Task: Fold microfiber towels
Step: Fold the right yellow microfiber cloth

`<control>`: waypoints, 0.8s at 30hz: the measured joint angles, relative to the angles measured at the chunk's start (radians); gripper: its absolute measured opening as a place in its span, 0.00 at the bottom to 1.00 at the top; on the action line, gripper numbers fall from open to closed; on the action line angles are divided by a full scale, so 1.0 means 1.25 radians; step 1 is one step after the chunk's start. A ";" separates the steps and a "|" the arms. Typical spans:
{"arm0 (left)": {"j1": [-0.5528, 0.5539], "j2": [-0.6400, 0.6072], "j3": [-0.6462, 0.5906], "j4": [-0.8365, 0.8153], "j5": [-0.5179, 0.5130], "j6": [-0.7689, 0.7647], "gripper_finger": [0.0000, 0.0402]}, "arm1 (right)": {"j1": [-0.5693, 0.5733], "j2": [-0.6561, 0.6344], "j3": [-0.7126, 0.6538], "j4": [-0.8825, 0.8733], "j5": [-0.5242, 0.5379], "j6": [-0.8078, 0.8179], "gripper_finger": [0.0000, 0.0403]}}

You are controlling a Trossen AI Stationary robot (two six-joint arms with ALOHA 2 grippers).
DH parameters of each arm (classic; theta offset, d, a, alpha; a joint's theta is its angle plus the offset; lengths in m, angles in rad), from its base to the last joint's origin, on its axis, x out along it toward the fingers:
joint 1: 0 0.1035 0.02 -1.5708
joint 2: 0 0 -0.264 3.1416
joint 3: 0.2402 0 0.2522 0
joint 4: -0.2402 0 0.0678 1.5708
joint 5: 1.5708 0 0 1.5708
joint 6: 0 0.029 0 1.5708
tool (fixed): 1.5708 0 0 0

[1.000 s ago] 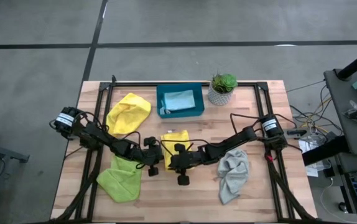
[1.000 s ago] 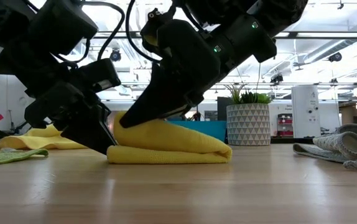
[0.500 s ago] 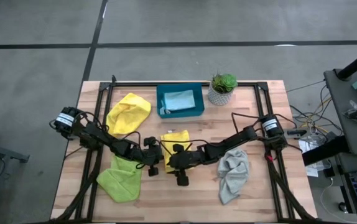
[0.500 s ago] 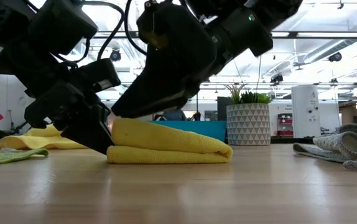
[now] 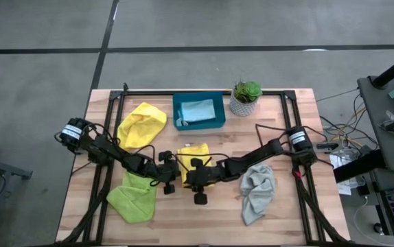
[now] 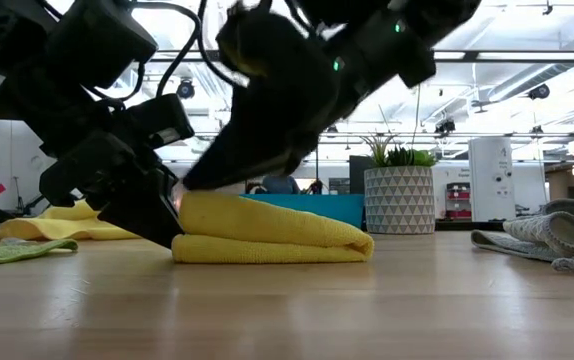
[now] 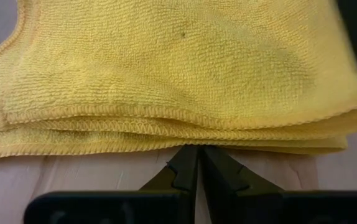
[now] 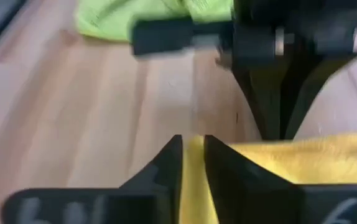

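- The folded yellow towel [image 5: 193, 155] is lying in the middle of the bench [image 5: 286, 213], in stacked layers, with both grippers at its left edge.
- The left gripper [image 7: 198, 163] is sitting just beside the towel's layered hem; its fingers [image 7: 185, 169] are pressing together with nothing between them, tips close to the cloth.
- The right gripper [image 8: 193, 163] is leaning over the towel from the other side; its fingers [image 8: 170, 165] are pinching an edge of the yellow cloth, which is showing in the narrow gap between them.
- In the low view the right gripper's dark body is slanting down onto the top of the towel, while the left gripper is touching the fold at bench level.
- A second yellow towel [image 5: 142, 125] is lying loose toward the far left of the bench.
- A lime green towel [image 5: 132, 197] is lying crumpled at the near left, under the left arm.
- A grey towel [image 5: 257, 189] is lying bunched at the near right.
- A light blue towel [image 5: 198, 110] is resting inside the teal tray [image 5: 177, 112] at the far edge.
- A small potted plant [image 5: 245, 97] is standing just beside the tray, on its right.
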 joint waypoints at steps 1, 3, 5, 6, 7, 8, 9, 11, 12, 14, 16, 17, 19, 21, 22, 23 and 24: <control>0.000 0.000 0.000 0.000 0.000 0.000 0.02 | 0.000 0.012 0.000 0.007 0.005 0.008 0.11; 0.000 0.000 0.000 0.001 0.000 0.000 0.02 | 0.000 0.037 -0.001 0.027 0.005 0.015 0.05; 0.000 0.000 0.000 0.001 0.000 0.000 0.02 | 0.000 0.052 -0.001 0.030 0.004 0.017 0.03; 0.000 0.000 0.000 0.001 0.000 0.000 0.02 | 0.000 0.055 0.000 0.029 0.004 0.017 0.03; 0.000 0.000 0.000 0.001 0.000 0.000 0.02 | 0.000 0.055 0.003 0.031 0.004 0.017 0.03; 0.000 0.000 0.000 0.001 0.000 0.000 0.02 | 0.000 0.052 0.005 0.034 0.004 0.017 0.03; 0.000 0.000 0.000 0.001 0.000 0.000 0.02 | 0.000 0.049 0.007 0.034 0.004 0.015 0.03; 0.000 0.000 0.000 0.001 0.000 0.000 0.02 | 0.000 0.038 0.009 0.034 0.001 0.015 0.03; 0.000 0.000 0.000 0.001 0.000 0.000 0.02 | 0.000 0.031 0.009 0.032 -0.008 0.009 0.03; 0.000 0.000 0.000 0.001 0.000 0.000 0.02 | 0.000 0.018 0.009 0.029 -0.030 0.004 0.03; 0.000 0.000 0.000 0.000 0.000 0.001 0.02 | 0.000 0.000 0.009 0.024 -0.045 -0.001 0.04; 0.000 0.000 0.000 0.000 0.000 0.001 0.02 | 0.000 -0.008 0.009 0.022 -0.045 -0.012 0.05; 0.000 0.000 0.000 0.000 0.000 0.001 0.02 | 0.000 -0.026 0.009 0.009 -0.045 -0.019 0.08; 0.000 0.000 0.000 0.000 0.000 0.001 0.02 | -0.001 -0.040 0.009 0.000 -0.045 -0.020 0.12; 0.000 0.000 0.000 0.000 0.000 0.001 0.02 | -0.002 -0.045 0.009 -0.003 -0.044 -0.020 0.14; 0.000 0.000 0.000 0.000 0.000 0.001 0.02 | -0.004 -0.049 0.009 -0.005 -0.044 -0.020 0.16; 0.000 0.000 0.000 0.000 0.000 0.001 0.02 | -0.005 -0.051 0.009 -0.004 -0.044 -0.020 0.18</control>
